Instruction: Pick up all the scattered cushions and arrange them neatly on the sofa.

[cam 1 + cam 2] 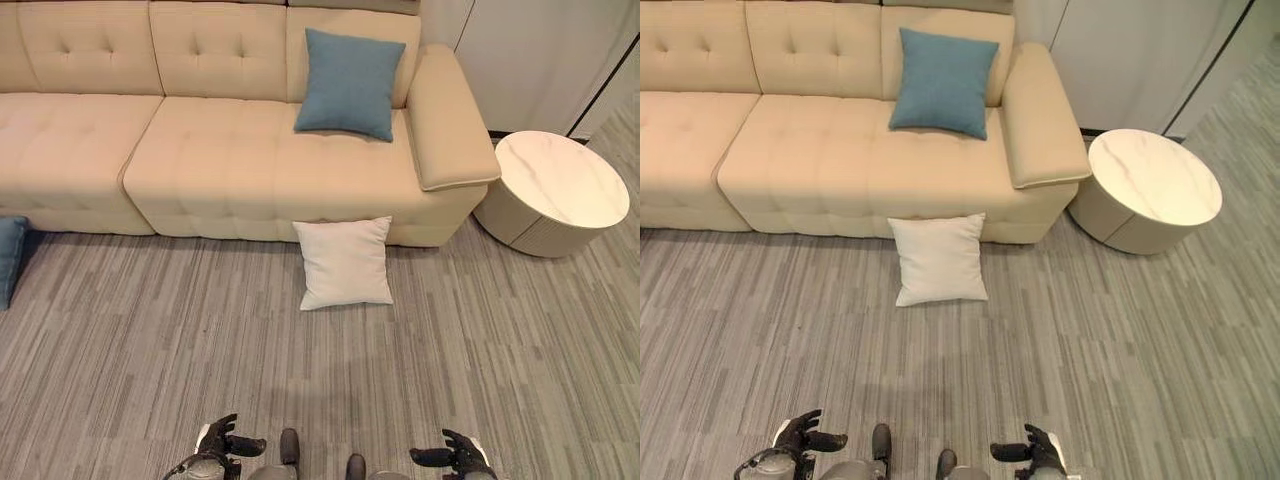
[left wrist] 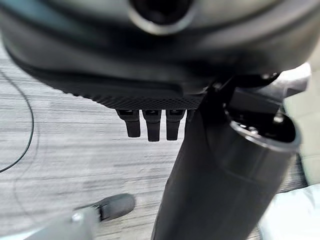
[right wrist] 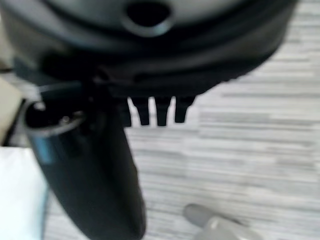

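Observation:
A white cushion [image 1: 345,263] lies on the grey carpet, leaning against the front of the beige sofa [image 1: 210,165]. A blue cushion [image 1: 349,83] stands against the sofa's backrest by the right armrest. Part of another blue cushion [image 1: 9,257] lies on the floor at the far left. My left hand [image 1: 225,441] and right hand [image 1: 452,456] hang low at the near edge, well short of the white cushion. Both are open with relaxed fingers [image 2: 152,127] and hold nothing; the right hand's fingers [image 3: 161,115] point down at the carpet.
A round white-topped side table [image 1: 555,190] stands right of the sofa's armrest. White cabinet doors [image 1: 530,55] rise behind it. Open carpet lies between me and the sofa.

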You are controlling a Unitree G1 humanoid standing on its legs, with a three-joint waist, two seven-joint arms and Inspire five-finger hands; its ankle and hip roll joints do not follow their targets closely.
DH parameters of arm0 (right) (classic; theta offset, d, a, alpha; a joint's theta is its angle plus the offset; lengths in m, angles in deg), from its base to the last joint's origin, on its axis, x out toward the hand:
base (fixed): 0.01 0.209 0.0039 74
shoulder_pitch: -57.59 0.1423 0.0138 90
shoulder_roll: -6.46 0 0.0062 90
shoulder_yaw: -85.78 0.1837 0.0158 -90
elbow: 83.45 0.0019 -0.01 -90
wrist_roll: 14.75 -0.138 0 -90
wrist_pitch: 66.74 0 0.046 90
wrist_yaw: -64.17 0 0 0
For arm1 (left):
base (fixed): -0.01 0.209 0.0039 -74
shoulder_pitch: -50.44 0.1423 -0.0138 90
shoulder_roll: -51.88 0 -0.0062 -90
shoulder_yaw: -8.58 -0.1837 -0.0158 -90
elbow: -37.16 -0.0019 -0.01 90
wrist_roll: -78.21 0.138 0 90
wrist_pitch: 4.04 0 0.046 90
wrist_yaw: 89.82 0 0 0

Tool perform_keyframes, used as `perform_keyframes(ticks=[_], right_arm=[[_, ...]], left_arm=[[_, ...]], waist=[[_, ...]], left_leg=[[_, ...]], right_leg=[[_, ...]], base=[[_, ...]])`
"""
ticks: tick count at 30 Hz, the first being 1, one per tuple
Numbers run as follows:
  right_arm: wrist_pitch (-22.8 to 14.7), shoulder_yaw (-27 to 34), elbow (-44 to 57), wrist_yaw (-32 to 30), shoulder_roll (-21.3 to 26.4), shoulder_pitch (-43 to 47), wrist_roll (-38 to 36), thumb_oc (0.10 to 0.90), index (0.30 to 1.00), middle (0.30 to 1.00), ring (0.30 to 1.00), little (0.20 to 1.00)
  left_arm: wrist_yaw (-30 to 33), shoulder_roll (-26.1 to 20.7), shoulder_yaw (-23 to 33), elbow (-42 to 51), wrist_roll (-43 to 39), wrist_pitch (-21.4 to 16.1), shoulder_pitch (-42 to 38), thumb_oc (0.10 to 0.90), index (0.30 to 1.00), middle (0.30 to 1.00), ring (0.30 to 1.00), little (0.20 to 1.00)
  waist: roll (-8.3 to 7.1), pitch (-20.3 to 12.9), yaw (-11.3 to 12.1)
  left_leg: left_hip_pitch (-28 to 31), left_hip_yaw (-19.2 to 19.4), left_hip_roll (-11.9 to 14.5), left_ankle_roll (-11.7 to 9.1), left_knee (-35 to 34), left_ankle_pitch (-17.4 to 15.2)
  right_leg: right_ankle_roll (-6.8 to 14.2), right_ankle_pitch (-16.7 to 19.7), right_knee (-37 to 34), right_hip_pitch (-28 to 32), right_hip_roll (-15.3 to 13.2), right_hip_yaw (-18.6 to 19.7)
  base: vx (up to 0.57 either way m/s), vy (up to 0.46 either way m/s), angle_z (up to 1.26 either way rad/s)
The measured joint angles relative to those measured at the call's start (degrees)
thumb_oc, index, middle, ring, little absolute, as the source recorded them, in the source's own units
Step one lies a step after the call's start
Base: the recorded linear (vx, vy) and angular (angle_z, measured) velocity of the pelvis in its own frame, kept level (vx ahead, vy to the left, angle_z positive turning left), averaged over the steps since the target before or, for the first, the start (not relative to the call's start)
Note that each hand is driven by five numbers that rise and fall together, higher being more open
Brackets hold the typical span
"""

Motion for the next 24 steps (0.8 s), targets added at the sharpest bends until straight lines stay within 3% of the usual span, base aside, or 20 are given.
perform_keyframes(ticks=[1, 3, 5, 6, 7, 8, 9, 10, 11, 13, 15, 16, 18, 19, 20, 22, 24], right_arm=[[-0.02, -0.05, 0.9, 0.02, -0.03, -0.12, 0.0, 0.8, 0.9, 0.9, 0.9, 0.9], [0.0, -0.03, 0.91, 0.02, -0.11, 0.26, 0.0, 0.8, 0.9, 0.9, 0.9, 0.9], [0.01, -0.02, 0.86, 0.05, -0.13, 0.61, 0.0, 0.8, 0.9, 0.9, 0.9, 0.9], [0.02, -0.02, 1.06, 0.21, 0.05, 0.56, 0.0, 0.8, 0.9, 0.9, 0.9, 0.9], [-0.01, 0.08, 3.05, 0.24, 0.6, 0.87, 0.03, 0.8, 0.9, 0.9, 0.9, 0.9], [0.06, 0.07, 3.15, 0.16, 0.64, 1.07, 0.03, 0.8, 0.9, 0.9, 0.9, 0.9], [0.3, 0.02, 2.77, 0.14, 0.46, -0.69, 0.03, 0.8, 0.9, 0.9, 0.9, 0.9], [0.06, 0.13, 1.19, 0.12, 0.53, -1.78, 0.03, 0.8, 0.9, 0.9, 0.9, 0.9], [0.9, 0.41, 0.35, 0.09, 0.7, -1.88, -0.02, 0.8, 0.9, 0.9, 0.9, 0.9], [1.26, 0.54, 0.63, 0.08, 1.38, -3.16, -0.02, 0.8, 0.9, 0.9, 0.9, 0.9], [1.1, 1.78, 0.66, -0.01, 1.7, -2.95, -0.11, 0.8, 0.9, 0.9, 0.9, 0.9], [0.91, 2.29, 0.68, -0.15, 1.9, -2.81, -0.35, 0.8, 0.9, 0.9, 0.9, 0.9], [0.29, 2.32, 1.01, -0.2, 2.07, -1.83, -0.85, 0.8, 0.9, 0.9, 0.9, 0.9], [-0.04, 2.21, 1.02, -0.18, 2.01, -1.27, -1.03, 0.8, 0.9, 0.9, 0.9, 0.9], [-0.11, 2.18, 1.05, -0.23, 1.91, -1.0, -1.07, 0.8, 0.9, 0.9, 0.9, 0.9], [-0.37, 1.89, 0.97, -0.3, 1.96, -0.51, -1.2, 0.8, 0.9, 0.9, 0.9, 0.9], [-0.48, 1.44, 0.49, -0.34, 1.79, -0.01, -1.3, 0.8, 0.9, 0.9, 0.9, 0.9]], left_arm=[[0.17, -0.4, 0.07, 0.12, 0.0, -0.09, 0.13, 0.8, 0.9, 0.9, 0.9, 0.9], [0.19, -0.64, 0.12, 0.05, -0.01, -0.06, 0.39, 0.8, 0.9, 0.9, 0.9, 0.9], [0.15, -0.84, 0.01, 0.06, 0.01, -0.06, 0.63, 0.8, 0.9, 0.9, 0.9, 0.9], [0.16, -0.58, 0.05, 0.09, 0.07, -0.03, 0.76, 0.8, 0.9, 0.9, 0.9, 0.9], [0.24, -0.21, 0.24, -2.87, 0.14, 0.23, 0.46, 0.8, 0.9, 0.9, 0.9, 0.9], [0.12, -0.11, 0.19, -3.85, 0.22, 0.84, 1.13, 0.8, 0.9, 0.9, 0.9, 0.9], [0.13, -0.13, 0.16, -3.81, 0.22, 0.87, 1.81, 0.8, 0.9, 0.9, 0.9, 0.9], [0.2, 0.48, 0.24, -4.13, 0.26, 0.82, 2.11, 0.8, 0.9, 0.9, 0.9, 0.9], [0.05, 1.07, 0.07, -4.11, 0.28, 0.88, 2.75, 0.8, 0.9, 0.9, 0.9, 0.9], [0.15, 1.81, 0.14, -3.87, 0.28, 0.79, 4.28, 0.8, 0.9, 0.9, 0.9, 0.9], [0.16, 1.78, 0.27, -3.92, 0.67, 0.68, 3.24, 0.8, 0.9, 0.9, 0.9, 0.9], [0.32, 1.27, 0.38, -3.49, 0.83, -0.13, 1.69, 0.8, 0.9, 0.9, 0.9, 0.9], [0.26, 1.19, 0.27, -3.27, 1.26, -0.28, 0.56, 0.8, 0.9, 0.9, 0.9, 0.9], [0.31, 1.05, 0.21, -3.41, 1.19, -0.16, -0.55, 0.8, 0.9, 0.9, 0.9, 0.9], [0.29, 1.06, 0.14, -2.95, 1.19, -0.29, -0.58, 0.8, 0.9, 0.9, 0.9, 0.9], [0.05, 1.09, 0.0, -1.41, 1.22, -0.29, -0.75, 0.8, 0.9, 0.9, 0.9, 0.9], [0.04, 1.17, -0.05, -1.21, 1.22, -0.29, -1.71, 0.8, 0.9, 0.9, 0.9, 0.9]], waist=[[0.01, -0.06, 0.25], [-0.66, -0.36, 0.17], [-0.55, -0.25, 0.12], [-0.14, -0.1, 0.14], [0.23, 0.1, -0.64], [-0.05, 0.32, -1.59], [-1.24, 0.58, -1.66], [-0.54, 0.89, -2.08], [0.54, 0.31, -1.95], [1.66, -0.87, -1.31], [0.99, -0.92, -1.26], [0.03, -0.76, -0.97], [-0.36, -0.59, -1.39], [-1.01, -0.13, -1.12], [-1.52, 0.14, -1.19], [-1.75, 0.29, -1.02], [-2.64, 0.79, -1.03]], left_leg=[[0.98, 0.3, -0.42, 1.17, 0.0, -1.17], [1.6, 0.42, -0.89, 1.02, -0.1, -1.09], [1.7, -0.07, -0.86, 1.07, -0.08, -1.36], [1.59, -1.2, -0.92, 1.31, -0.05, -3.1], [1.35, -0.99, -0.57, 1.0, -0.24, -3.46], [1.97, -0.75, -0.98, 0.11, -0.84, -2.85], [3.55, -1.46, -1.68, -1.18, -0.83, -2.81], [4.91, -2.0, -0.74, -2.02, -0.85, -4.31], [5.8, -2.17, 0.57, -3.01, -0.85, -4.61], [6.14, -2.53, 2.76, -4.21, 0.48, -4.22], [2.0, -4.49, 3.41, -6.08, 8.46, -5.2], [-3.02, -5.61, 3.52, -8.15, 17.96, -5.67], [-7.68, -6.88, 3.83, -10.93, 26.3, -3.92], [-10.47, -6.47, 4.35, -13.83, 31.15, -1.62], [-11.63, -6.31, 4.45, -13.95, 33.27, -1.07], [-12.85, -4.68, 5.35, -12.11, 34.09, -2.5], [-13.53, -0.96, 4.78, -10.12, 24.81, -3.55]], right_leg=[[0.31, -0.24, 2.16, -1.05, -2.0, -1.57], [0.27, -0.22, 2.15, -1.14, -3.94, -2.43], [-0.08, 0.06, -0.33, -1.04, -4.66, -2.66], [-1.05, -1.89, -1.01, -1.89, -4.47, -1.62], [-2.45, -0.82, -13.36, -2.31, -3.57, 0.39], [-1.71, 4.54, -20.64, -2.73, -4.48, 0.31], [-3.25, 12.33, -23.45, -1.24, -5.25, 0.39], [-4.96, 13.33, -23.51, 0.15, -5.15, -1.32], [-5.27, 12.97, -24.41, 1.78, -4.17, -3.61], [-6.34, 13.45, -28.52, 4.83, -1.23, -3.51], [-7.23, 14.28, -32.78, 7.37, -0.29, -4.54], [-8.85, 14.94, -34.24, 8.27, -0.1, -5.08], [-9.49, 13.62, -34.29, 9.07, -0.19, -5.91], [-10.51, 12.86, -34.3, 9.77, -0.18, -6.22], [-11.0, 12.64, -34.29, 10.04, 0.0, -6.63], [-12.74, 10.94, -34.68, 10.81, 0.85, -7.19], [-12.97, 9.08, -34.72, 11.41, 1.67, -7.53]], base=[[0.06, 0.03, 0.02], [0.19, -0.048, 0.08], [0.51, -0.179, 0.07], [0.18, -0.11, -0.23], [0.08, -0.051, -0.18], [0.37, -0.214, 0.05], [0.36, -0.213, 0.32], [0.43, -0.264, 0.31], [0.18, -0.217, 0.07], [0.16, -0.262, 0.02], [0.06, -0.215, 0.28], [0.08, -0.221, 0.18], [0.15, -0.225, 0.24], [0.12, -0.105, 0.22], [0.14, -0.085, 0.14], [0.24, -0.063, 0.17], [0.37, -0.017, 0.3]])
